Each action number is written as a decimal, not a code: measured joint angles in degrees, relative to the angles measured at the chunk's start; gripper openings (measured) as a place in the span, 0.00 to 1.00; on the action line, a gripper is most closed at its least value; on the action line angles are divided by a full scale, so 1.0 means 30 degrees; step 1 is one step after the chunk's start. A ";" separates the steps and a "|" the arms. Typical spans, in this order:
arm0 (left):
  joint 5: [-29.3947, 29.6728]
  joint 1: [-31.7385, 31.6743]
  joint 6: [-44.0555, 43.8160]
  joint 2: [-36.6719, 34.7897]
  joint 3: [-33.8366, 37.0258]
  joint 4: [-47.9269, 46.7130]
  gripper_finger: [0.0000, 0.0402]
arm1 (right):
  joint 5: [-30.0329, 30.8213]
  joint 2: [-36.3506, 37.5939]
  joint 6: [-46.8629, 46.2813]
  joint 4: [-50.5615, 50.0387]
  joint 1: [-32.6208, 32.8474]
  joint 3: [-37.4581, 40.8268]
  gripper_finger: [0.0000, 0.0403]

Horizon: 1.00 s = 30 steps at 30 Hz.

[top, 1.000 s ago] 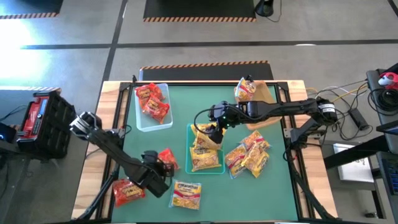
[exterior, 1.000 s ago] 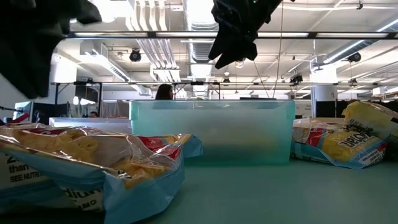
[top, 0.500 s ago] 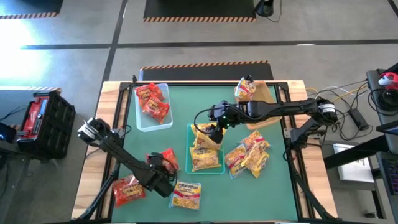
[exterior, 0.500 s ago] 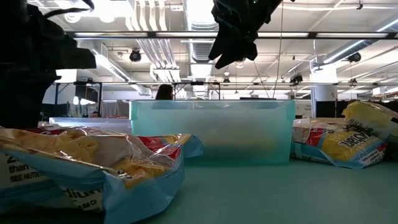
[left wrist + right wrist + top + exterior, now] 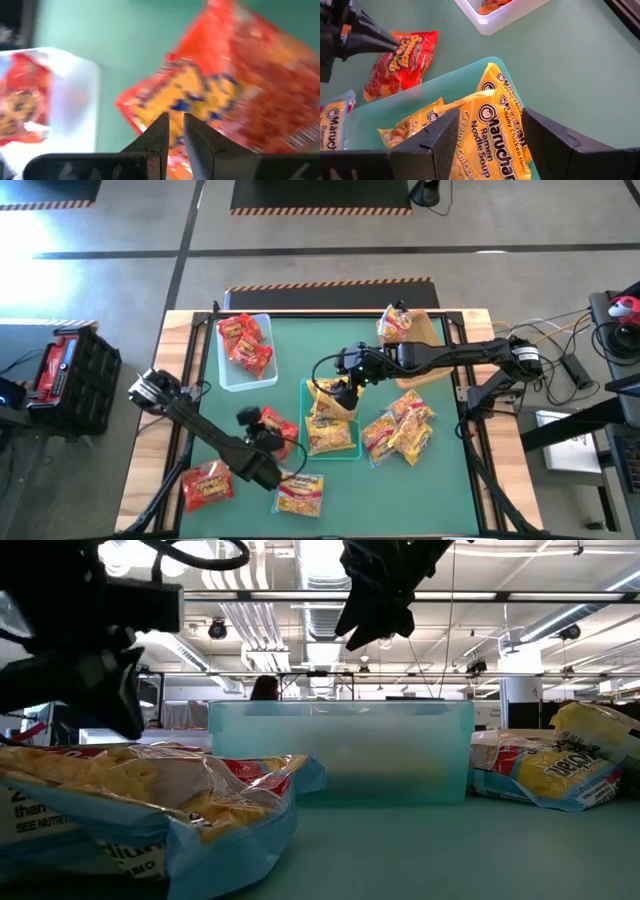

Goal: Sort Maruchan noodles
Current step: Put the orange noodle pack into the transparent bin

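A red-orange noodle packet (image 5: 280, 427) (image 5: 402, 55) (image 5: 240, 85) lies flat on the green mat, left of the teal bin (image 5: 304, 420). My left gripper (image 5: 262, 436) (image 5: 395, 46) (image 5: 175, 120) comes at it from the table's near side, slanting down, its fingers shut and their tips at the packet's near-left edge. My right gripper (image 5: 345, 395) (image 5: 487, 125) hangs open above the teal bin, over the yellow packets (image 5: 490, 125) inside it, touching nothing. My left gripper's shut fingertips (image 5: 390, 44) stand at the near-left edge (image 5: 395, 52) of the red-orange packet, slanting down from the table's near side. Whether they touch it I cannot tell. The packet lies flat on the mat.
A clear bin (image 5: 262, 375) at the far left holds red packets. A tan bin (image 5: 430, 340) at the far right holds one packet (image 5: 395, 325). Loose packets lie right of the teal bin (image 5: 400, 430), near the front edge (image 5: 300, 492) and at the near left (image 5: 205, 485).
My left gripper has gone down and toward the red-orange packet, away from the table's near edge, and has rolled far about its own pointing line. Its fingers have stayed shut. My right arm has kept still.
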<state>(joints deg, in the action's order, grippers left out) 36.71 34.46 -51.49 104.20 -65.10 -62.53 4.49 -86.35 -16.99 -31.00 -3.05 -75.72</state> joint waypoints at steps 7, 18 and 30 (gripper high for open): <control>-0.3060 0.0007 -1.2001 -0.1411 -0.0407 -0.0810 0.10 | -0.0041 0.0000 -0.2337 0.1780 0.0000 0.0050 0.51; -0.4918 0.0101 -1.8984 -0.1491 -0.0036 0.1861 0.10 | -0.2755 -0.2706 -0.4189 0.8178 0.0262 0.0088 0.51; -0.4223 0.0105 -2.1306 -0.1623 0.3766 0.6889 0.10 | -0.2997 -0.4276 -0.5118 0.9167 0.0291 0.0105 0.51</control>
<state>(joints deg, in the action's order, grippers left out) 24.04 34.77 -115.40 99.33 -53.81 -41.87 -4.50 -99.17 -32.34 -3.50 -2.17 -75.41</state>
